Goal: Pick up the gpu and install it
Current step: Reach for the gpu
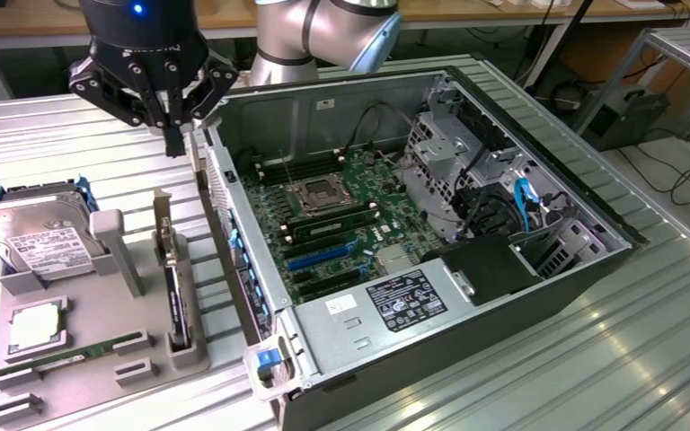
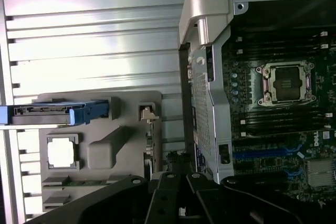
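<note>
The gpu (image 1: 176,292) stands on its long edge in a slot of the grey holder tray (image 1: 93,350), black face sideways, its silver bracket (image 1: 163,215) at the far end. From the wrist view it is edge-on, a thin dark strip (image 2: 148,150) behind the bracket (image 2: 147,114). My gripper (image 1: 175,142) hangs above the table beyond the holder, beside the rear corner of the open computer case (image 1: 255,117). Its fingers are shut together and hold nothing. In the wrist view the gripper (image 2: 177,179) sits between the holder and the case wall (image 2: 202,103).
The case lies open with its motherboard (image 1: 333,215) up and a blue expansion slot (image 1: 321,259), (image 2: 262,154) in it. On the holder also sit a hard drive (image 1: 39,238) in a blue caddy, a processor (image 1: 36,328) and a green memory stick (image 1: 69,355).
</note>
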{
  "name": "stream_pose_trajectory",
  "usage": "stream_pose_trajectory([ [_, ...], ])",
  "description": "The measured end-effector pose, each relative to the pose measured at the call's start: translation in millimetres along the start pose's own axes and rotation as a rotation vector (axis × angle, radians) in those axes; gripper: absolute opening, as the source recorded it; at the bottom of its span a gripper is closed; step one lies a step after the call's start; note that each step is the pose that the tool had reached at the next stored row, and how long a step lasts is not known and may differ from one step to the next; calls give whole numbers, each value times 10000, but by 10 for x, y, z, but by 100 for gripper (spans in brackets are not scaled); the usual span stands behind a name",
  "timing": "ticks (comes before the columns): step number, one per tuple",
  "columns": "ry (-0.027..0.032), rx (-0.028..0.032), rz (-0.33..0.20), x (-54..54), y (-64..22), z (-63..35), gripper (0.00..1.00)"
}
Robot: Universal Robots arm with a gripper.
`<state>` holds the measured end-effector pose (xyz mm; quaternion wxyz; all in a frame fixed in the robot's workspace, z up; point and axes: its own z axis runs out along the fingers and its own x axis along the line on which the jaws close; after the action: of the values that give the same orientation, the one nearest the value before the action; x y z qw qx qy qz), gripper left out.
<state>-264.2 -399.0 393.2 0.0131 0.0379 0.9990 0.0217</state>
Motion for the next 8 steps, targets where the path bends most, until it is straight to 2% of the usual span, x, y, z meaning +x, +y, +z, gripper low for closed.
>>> stream_pose_trajectory([
  [8, 0, 0, 0, 44, -3, -1, 11],
])
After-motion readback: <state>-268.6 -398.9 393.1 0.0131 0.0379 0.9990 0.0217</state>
